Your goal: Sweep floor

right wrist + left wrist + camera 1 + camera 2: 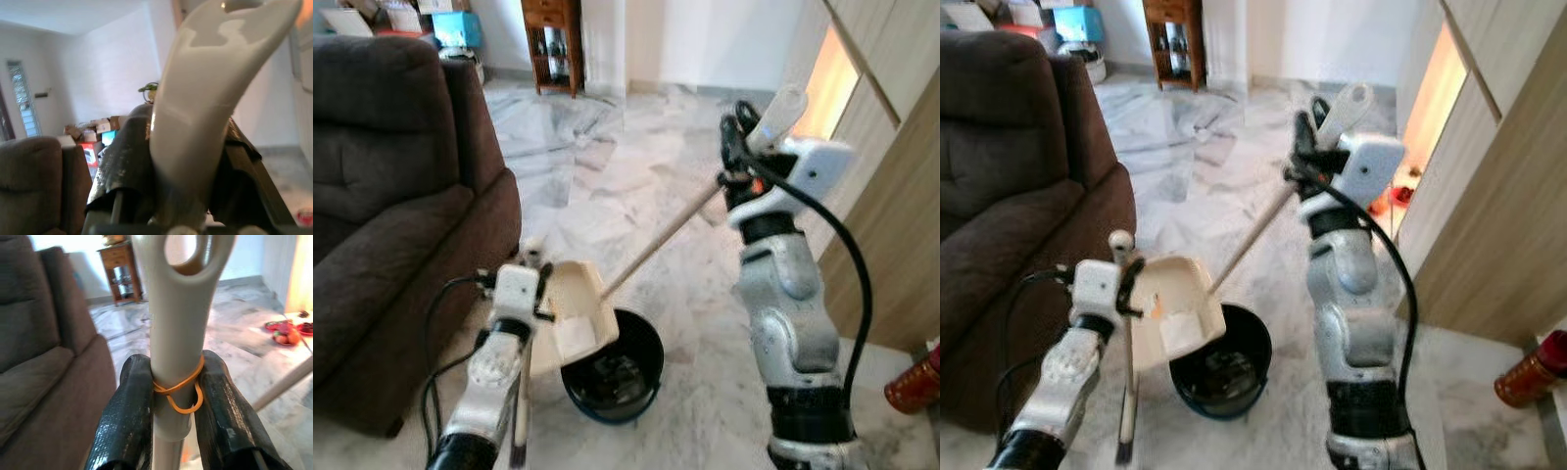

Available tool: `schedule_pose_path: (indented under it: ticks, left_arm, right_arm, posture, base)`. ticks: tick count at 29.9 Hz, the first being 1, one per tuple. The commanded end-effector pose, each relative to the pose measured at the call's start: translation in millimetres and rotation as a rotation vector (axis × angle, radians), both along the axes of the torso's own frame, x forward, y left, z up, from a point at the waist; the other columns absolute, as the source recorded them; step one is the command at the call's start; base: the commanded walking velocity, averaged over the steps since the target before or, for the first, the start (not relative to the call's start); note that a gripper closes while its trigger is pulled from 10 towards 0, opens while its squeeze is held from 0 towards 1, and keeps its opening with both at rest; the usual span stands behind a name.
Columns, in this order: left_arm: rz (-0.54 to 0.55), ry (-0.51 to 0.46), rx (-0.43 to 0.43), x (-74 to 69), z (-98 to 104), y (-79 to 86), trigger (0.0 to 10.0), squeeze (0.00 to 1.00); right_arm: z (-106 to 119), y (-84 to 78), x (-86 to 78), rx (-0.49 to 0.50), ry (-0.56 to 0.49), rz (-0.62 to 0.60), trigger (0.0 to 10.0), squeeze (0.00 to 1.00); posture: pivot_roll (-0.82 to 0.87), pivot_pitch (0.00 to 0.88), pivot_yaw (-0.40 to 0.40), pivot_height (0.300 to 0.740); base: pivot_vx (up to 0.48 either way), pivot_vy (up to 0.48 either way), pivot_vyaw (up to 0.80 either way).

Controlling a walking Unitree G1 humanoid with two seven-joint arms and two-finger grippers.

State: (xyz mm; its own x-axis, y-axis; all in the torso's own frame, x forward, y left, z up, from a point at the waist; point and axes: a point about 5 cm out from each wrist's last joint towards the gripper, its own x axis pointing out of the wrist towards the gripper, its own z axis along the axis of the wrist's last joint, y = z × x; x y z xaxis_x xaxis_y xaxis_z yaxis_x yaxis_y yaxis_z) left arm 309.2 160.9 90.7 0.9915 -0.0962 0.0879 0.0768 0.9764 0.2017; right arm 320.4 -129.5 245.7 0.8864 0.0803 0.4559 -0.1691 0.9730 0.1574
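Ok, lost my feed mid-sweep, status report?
Left gripper shut on broom handle, dustpan tipped over black bin. Right gripper shut on dustpan handle, raised. Sofa close on the left.

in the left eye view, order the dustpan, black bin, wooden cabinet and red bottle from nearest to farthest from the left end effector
From the left end effector:
1. Dustpan, right beside it.
2. Black bin, just below the pan.
3. Red bottle by the right edge.
4. Wooden cabinet at the far wall.
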Motion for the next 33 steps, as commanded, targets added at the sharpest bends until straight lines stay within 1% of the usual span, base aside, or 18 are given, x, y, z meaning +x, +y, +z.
schedule_pose_path:
  ticks: [1,8,11,13,14,17,20,23,25,27,29,32,33]
  left_arm:
    - [-0.003,-0.038,0.011,1.4,7.8,1.7,10.0,0.00]
    - [-0.005,-0.037,0.010,1.0,7.7,1.6,10.0,0.00]
    - [-0.007,-0.035,0.009,0.5,7.3,0.9,10.0,0.00]
    - [-0.007,-0.035,0.009,0.5,7.3,0.9,10.0,0.00]
    - [-0.009,-0.035,0.009,0.4,7.1,0.6,10.0,0.00]
    - [-0.012,-0.034,0.008,0.0,6.8,0.1,10.0,0.00]
    - [-0.014,-0.034,0.008,0.1,7.1,-0.2,10.0,0.00]
    - [-0.015,-0.035,0.009,0.5,7.3,-0.2,10.0,0.00]
    - [-0.017,-0.035,0.009,0.6,7.4,-0.6,10.0,0.00]
    - [-0.018,-0.035,0.009,0.9,7.6,-0.6,10.0,0.00]
    - [-0.019,-0.035,0.009,0.9,7.7,-0.4,10.0,0.00]
    - [-0.021,-0.034,0.008,0.8,7.4,-0.9,10.0,0.00]
    - [-0.021,-0.034,0.008,0.8,7.4,-0.9,10.0,0.00]
  right_arm:
    - [16.6,9.0,-4.6,0.011,-0.085,0.027,10.0,0.00]
    - [16.7,9.4,-4.9,-0.012,-0.092,0.010,10.0,0.00]
    - [20.4,8.1,-7.7,-0.084,-0.140,-0.045,10.0,0.00]
    - [20.4,8.1,-7.7,-0.084,-0.140,-0.045,10.0,0.00]
    - [21.6,8.6,-8.9,-0.109,-0.157,-0.057,10.0,0.00]
    - [23.3,13.9,-12.6,-0.175,-0.196,-0.065,10.0,0.00]
    - [23.2,18.3,-14.6,-0.188,-0.209,-0.058,10.0,0.00]
    - [24.4,24.1,-18.1,-0.227,-0.241,-0.048,10.0,0.00]
    - [23.0,32.4,-22.0,-0.280,-0.263,-0.014,10.0,0.00]
    - [21.7,39.0,-25.3,-0.307,-0.275,0.024,10.0,0.00]
    - [21.8,40.2,-25.9,-0.309,-0.277,0.031,10.0,0.00]
    - [19.2,46.2,-30.2,-0.350,-0.292,0.062,10.0,0.00]
    - [19.2,46.2,-30.2,-0.350,-0.292,0.062,10.0,0.00]
  posture:
    - [0.11,0.000,0.015,0.740]
    - [0.11,0.000,0.015,0.740]
    - [0.11,0.000,0.015,0.740]
    - [0.11,0.000,0.015,0.740]
    - [0.11,0.000,0.015,0.740]
    - [0.11,0.000,0.016,0.740]
    - [0.11,0.000,0.015,0.740]
    - [0.11,0.000,0.016,0.740]
    - [0.11,0.000,0.016,0.740]
    - [0.11,0.000,0.019,0.740]
    - [0.11,0.000,0.019,0.740]
    - [0.11,0.000,0.019,0.740]
    - [0.11,0.000,0.019,0.740]
  base:
    - [0.000,0.000,0.00]
    - [0.000,0.000,0.00]
    - [0.000,0.000,0.00]
    - [0.000,0.000,0.00]
    - [0.000,0.000,0.00]
    - [0.000,0.000,0.00]
    - [0.000,0.000,0.00]
    - [0.000,0.000,0.00]
    - [0.000,0.000,0.00]
    - [0.000,0.000,0.00]
    - [0.000,0.000,0.00]
    - [0.000,0.000,0.00]
    - [0.000,0.000,0.00]
